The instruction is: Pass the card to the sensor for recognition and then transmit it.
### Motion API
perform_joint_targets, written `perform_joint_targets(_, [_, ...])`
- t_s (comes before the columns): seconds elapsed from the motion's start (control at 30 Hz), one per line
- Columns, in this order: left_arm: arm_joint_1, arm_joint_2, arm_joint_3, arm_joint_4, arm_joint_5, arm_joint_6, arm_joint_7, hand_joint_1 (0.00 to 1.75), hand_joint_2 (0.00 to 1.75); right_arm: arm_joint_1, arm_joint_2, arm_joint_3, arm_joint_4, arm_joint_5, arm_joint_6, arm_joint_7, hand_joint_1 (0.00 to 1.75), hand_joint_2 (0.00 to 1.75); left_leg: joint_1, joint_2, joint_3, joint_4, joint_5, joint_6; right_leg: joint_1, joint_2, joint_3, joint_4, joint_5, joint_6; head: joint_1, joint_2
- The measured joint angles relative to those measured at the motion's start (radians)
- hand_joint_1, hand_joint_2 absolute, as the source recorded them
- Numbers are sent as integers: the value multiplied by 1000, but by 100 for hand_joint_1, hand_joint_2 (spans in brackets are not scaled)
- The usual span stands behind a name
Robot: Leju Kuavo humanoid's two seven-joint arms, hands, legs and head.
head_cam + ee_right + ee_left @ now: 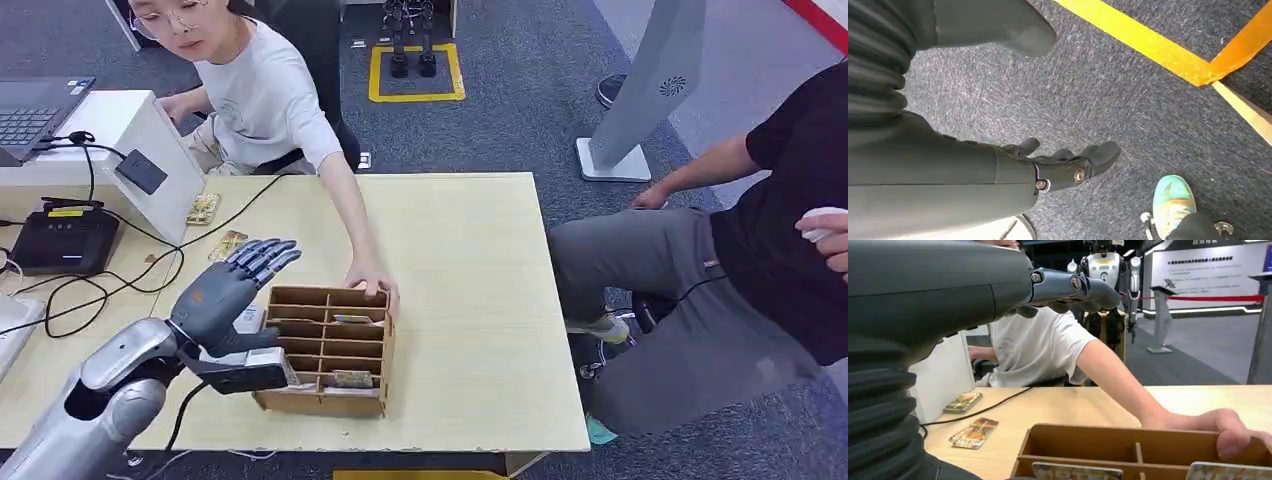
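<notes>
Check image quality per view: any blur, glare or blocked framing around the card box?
Head view: even light, sharp, soft shadows; left hand hovers open by the wooden organizer. Left wrist view: the hand's dark cover fills the near side, the person's hand on the organizer rim looks soft, bright signage behind. Right wrist view: right hand over carpet, mild motion softness.

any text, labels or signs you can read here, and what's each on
None can be read.
White wall board: lines of dark print, too small.
Black box: yellow label, too small.
Cards on the table: printed pictures, blurred.
White stand: a round swirl logo, no words.
Floor: yellow square outline, no writing.
</notes>
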Motion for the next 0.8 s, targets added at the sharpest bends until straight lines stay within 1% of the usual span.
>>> perform_joint_targets(0.33, [-4, 21, -16, 8, 6, -7, -1, 0, 175, 0, 0, 0, 0, 1, 0, 0, 0, 175, 0, 0, 0, 0, 0, 0, 0, 0, 0, 0, 0, 0, 0, 0])
perform_joint_targets(0.57, [-13, 43, -28, 11, 18, -9, -7, 0, 175, 0, 0, 0, 0, 2, 0, 0, 0, 175, 0, 0, 0, 0, 0, 0, 0, 0, 0, 0, 0, 0, 0, 0])
perform_joint_targets(0.8, [-13, 45, -50, 12, 15, -10, -7, 0, 175, 0, 0, 0, 0, 3, 1, 0, 0, 175, 0, 0, -1, 0, 0, 0, 0, 0, 0, 0, 0, 0, 0, 0])
